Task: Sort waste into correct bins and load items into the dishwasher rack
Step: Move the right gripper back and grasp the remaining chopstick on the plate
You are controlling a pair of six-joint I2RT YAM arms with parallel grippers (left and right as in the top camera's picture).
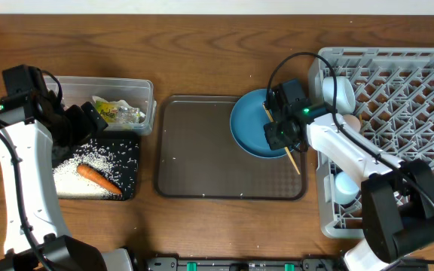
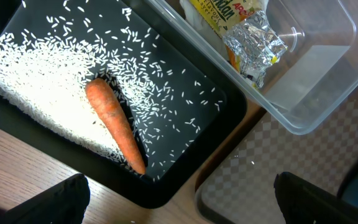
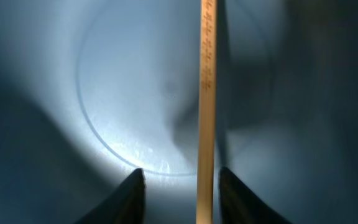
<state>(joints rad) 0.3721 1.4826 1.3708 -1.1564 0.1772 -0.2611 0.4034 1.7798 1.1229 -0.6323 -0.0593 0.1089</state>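
On wooden table (image 1: pixel 202 45) | brown tray (image 1: pixel 202 150) centre | rack (image 1: pixel 413 83) right edge

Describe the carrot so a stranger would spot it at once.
At the left end of the table, a shallow black tray sits beside a clear tub. On the tray, among white rice grains, lies the carrot: the only orange, tapered thing there.

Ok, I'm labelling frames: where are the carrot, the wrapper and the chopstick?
carrot (image 2: pixel 114 127), left wrist view, mid-body.
wrapper (image 2: pixel 253 40), left wrist view, crumpled silvery part.
chopstick (image 3: pixel 207 93), right wrist view, mid-shaft.
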